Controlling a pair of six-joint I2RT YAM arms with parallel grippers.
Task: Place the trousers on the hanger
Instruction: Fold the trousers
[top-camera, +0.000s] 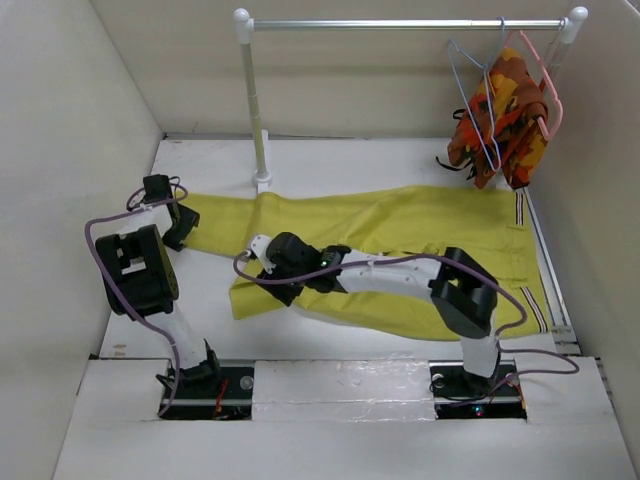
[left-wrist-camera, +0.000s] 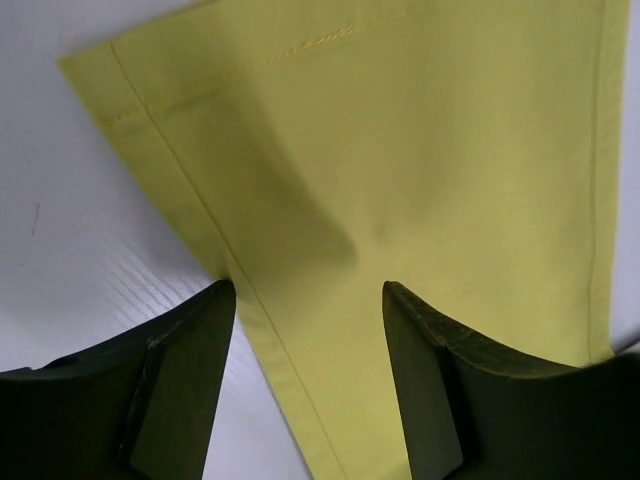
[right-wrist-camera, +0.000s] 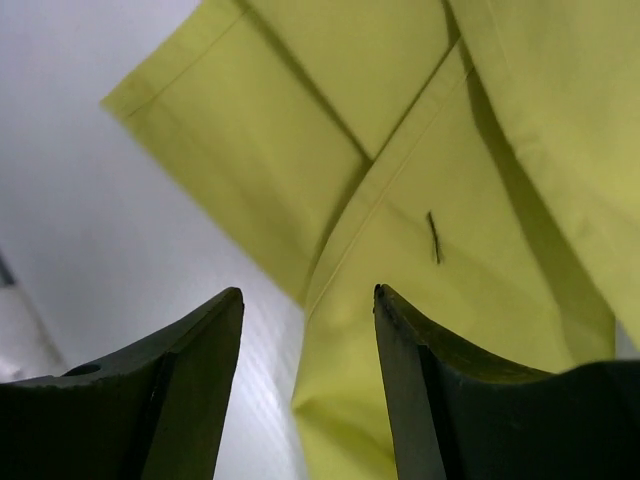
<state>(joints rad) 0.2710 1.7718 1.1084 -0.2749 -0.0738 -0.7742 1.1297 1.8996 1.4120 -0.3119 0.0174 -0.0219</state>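
Top external shows you've barely begun: trousers (top-camera: 420, 235) lie flat on the surface (top-camera: 350, 160), hanger (top-camera: 470, 100) hangs upper right; left tool (left-wrist-camera: 310, 300) and right tool (right-wrist-camera: 308, 300) are part open, empty.

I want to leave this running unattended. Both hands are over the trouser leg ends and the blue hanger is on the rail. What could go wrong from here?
1. The left hand and right hand are open over the hem edges of the flat trousers. A pinch might catch one layer or slip off.
2. The hanger hangs against the patterned garment on the pink hanger. Lifting it could snag either.
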